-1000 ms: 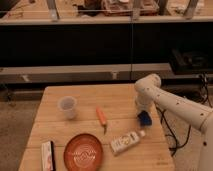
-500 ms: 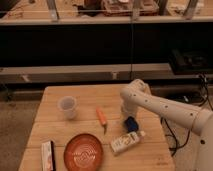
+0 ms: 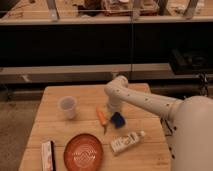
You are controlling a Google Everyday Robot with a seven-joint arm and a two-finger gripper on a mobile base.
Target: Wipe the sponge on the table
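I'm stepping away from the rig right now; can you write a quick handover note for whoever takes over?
The end effector is low over the middle of the table, directly above the sponge.
The sponge lies on the table, just right of the carrot.
Done: sponge swept leftward from the right edge.
Left: keep wiping; mind the carrot and the bottle nearby.
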